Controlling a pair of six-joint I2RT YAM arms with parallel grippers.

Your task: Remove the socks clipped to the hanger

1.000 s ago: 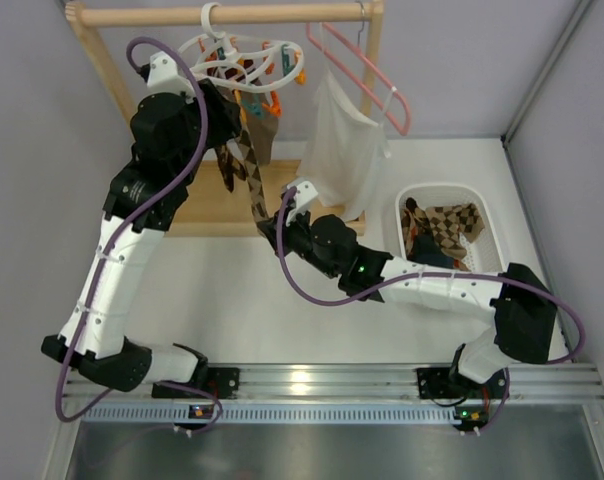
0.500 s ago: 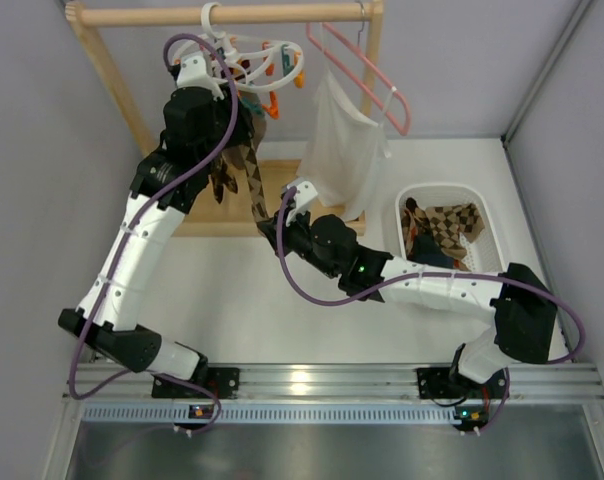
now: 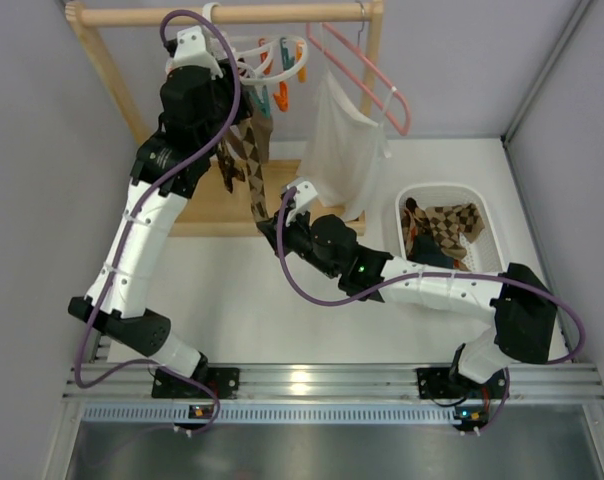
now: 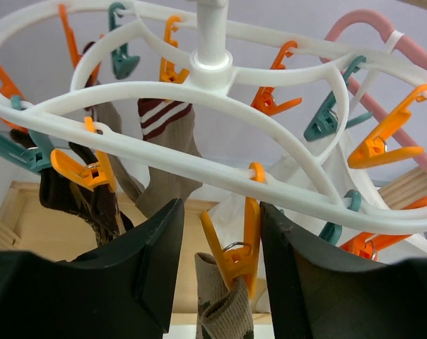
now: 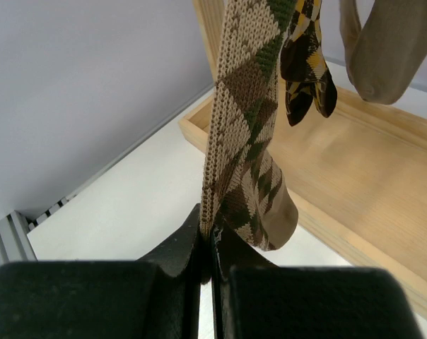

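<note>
The white ring hanger (image 3: pixel 282 48) (image 4: pixel 213 67) hangs from the wooden rail with orange and teal clothespins. My left gripper (image 4: pixel 220 208) (image 3: pixel 240 88) is open just under the ring, its jaws astride an orange clothespin (image 4: pixel 236 254). That pin clips the cuff of a tan argyle sock (image 4: pixel 224 307) (image 3: pixel 254 175). Low down, my right gripper (image 5: pixel 206 226) (image 3: pixel 274 226) is shut on that sock's (image 5: pixel 245 106) foot end. A brown sock with a striped cuff (image 4: pixel 164 134), a dark argyle sock (image 5: pixel 305 63) and a plain tan sock (image 5: pixel 383 49) also hang from the ring.
A white cloth (image 3: pixel 342 150) hangs on a pink hanger (image 3: pixel 377 75) right of the ring. The rack's wooden base (image 3: pixel 207 210) lies under the socks. A white basket (image 3: pixel 489 205) at the right holds several socks (image 3: pixel 447 225).
My left arm has moved slightly toward the rail, keeping its gripper at the hanger ring. The ring has shifted slightly right. The right arm has held still on the sock.
</note>
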